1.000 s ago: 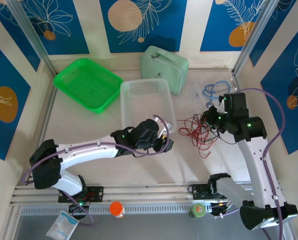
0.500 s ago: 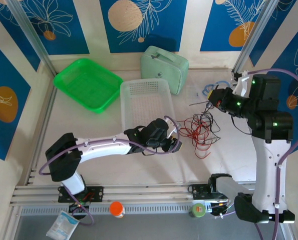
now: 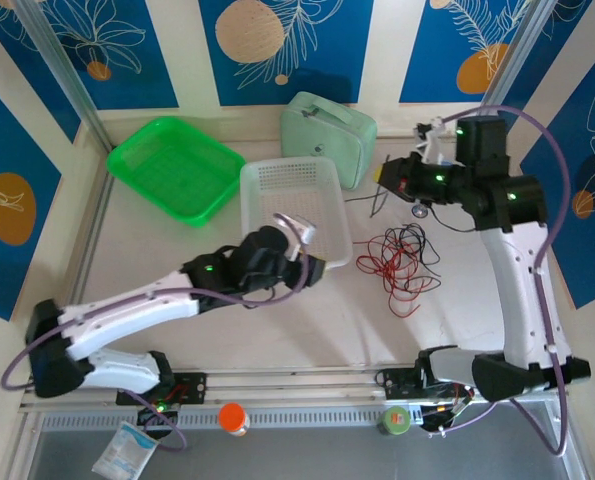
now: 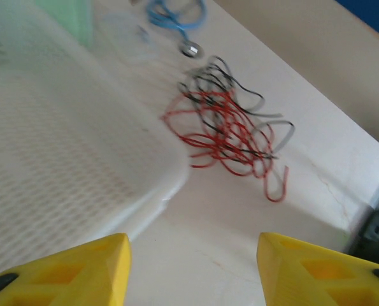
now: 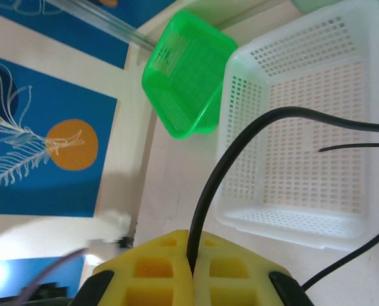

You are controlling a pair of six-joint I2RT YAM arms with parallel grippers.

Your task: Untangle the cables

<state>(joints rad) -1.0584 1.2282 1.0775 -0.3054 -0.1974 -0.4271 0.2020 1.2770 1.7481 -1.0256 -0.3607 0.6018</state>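
Right of the white basket (image 3: 245, 200), the right gripper (image 5: 190, 260) is clenched on one black wire (image 5: 240, 127), held up off the table, apparently to draw that strand away from the others. Whether its far end is free cannot be told. The remaining cables (image 3: 402, 262), red and black, lie in a loose heap on the table just right of the basket's near corner. Over the basket's near edge the left gripper (image 4: 192, 255) rises, jaws wide apart and empty, facing the heap, moving back away from it.
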